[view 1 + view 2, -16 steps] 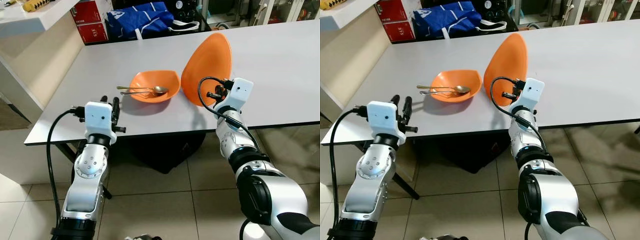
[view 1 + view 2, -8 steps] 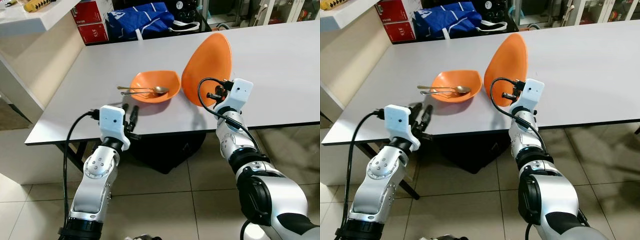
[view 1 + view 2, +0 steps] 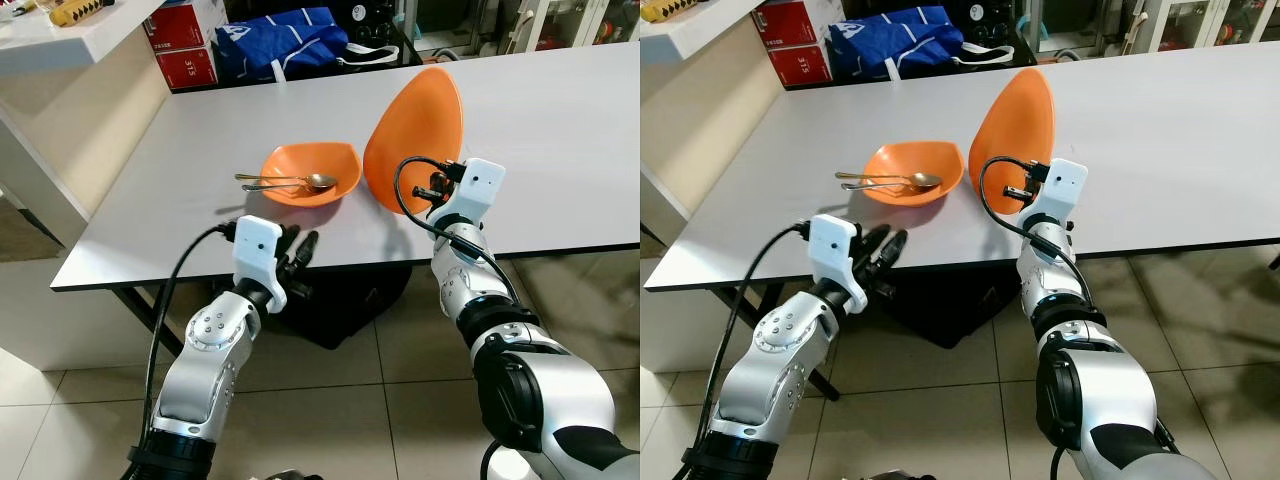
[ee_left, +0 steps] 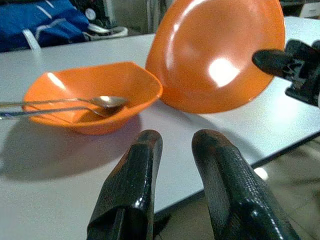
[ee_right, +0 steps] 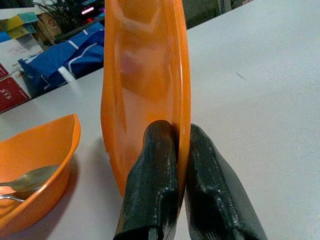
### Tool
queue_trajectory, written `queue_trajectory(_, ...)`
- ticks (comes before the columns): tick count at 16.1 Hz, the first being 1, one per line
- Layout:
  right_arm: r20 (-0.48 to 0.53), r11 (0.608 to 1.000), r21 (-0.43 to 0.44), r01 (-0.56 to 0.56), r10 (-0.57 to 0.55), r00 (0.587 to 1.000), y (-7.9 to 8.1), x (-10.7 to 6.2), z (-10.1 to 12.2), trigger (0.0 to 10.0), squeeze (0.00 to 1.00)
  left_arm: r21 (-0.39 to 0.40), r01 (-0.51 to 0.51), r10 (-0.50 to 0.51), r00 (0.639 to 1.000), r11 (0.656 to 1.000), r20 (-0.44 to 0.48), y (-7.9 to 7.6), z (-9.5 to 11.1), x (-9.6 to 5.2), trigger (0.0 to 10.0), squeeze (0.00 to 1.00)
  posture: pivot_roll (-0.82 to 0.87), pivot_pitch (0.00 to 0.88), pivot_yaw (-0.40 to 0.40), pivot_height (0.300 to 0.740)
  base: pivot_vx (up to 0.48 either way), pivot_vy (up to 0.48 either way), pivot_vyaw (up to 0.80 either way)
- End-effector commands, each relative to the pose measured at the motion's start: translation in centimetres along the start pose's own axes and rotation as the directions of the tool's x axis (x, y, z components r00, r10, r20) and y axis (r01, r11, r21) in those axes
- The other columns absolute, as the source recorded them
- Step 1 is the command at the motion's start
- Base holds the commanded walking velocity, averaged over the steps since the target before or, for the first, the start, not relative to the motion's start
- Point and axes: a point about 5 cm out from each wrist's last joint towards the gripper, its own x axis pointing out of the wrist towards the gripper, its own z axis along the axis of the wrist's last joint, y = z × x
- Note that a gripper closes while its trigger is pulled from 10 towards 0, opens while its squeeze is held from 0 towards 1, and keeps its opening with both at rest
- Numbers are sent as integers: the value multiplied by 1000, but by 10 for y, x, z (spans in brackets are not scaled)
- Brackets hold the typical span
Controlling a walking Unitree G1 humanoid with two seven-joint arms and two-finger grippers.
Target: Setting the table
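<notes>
right gripper (image 3: 432, 190) pinches the rim of the big orange plate (image 3: 415, 135) and holds it up on its edge on the grey table (image 3: 560, 150). left gripper (image 3: 296, 258) sits at the near edge of the table, holding nothing. a small orange bowl (image 3: 310, 172) sits just beside the plate, with a spoon (image 3: 290, 179) lying across it.

from the left wrist, the two black fingers (image 4: 135, 175) sit a little apart, with nothing between them. they point at the bowl (image 4: 92, 92) and the plate (image 4: 215, 55).

from the right wrist, the fingers (image 5: 155, 165) squeeze the plate's rim (image 5: 177, 100), one on each side.

to do this well, i think the plate should tip down slowly and land flat, away from the bowl so the spoon is not bumped. the left gripper should stay out of the way.
</notes>
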Motion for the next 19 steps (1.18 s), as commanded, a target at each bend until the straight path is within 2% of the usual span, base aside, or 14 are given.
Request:
queue_trajectory(1,-139,998,-55,21,-28,990,-5,-9,-30,10000,0,-9,17,-17,999,1000,-27,1,-3,-1,10000,0,-100,0,165,740,0,0,0)
queue_trajectory(14,-179,997,-57,60,-70,981,-11,-11,-37,10000,0,-11,16,-17,999,1000,-42,4,1,-2,10000,0,-93,0,167,740,0,0,0)
queue_trajectory(16,-240,992,40,123,-110,965,-18,-14,-44,10000,0,-10,14,-15,999,1000,-42,4,1,-2,10000,0,-90,1,167,740,0,0,0)
queue_trajectory(19,-310,976,124,178,-133,942,-23,-17,-53,10000,0,-10,13,-13,999,1000,-42,5,1,-3,10000,0,-82,2,165,740,0,0,0)
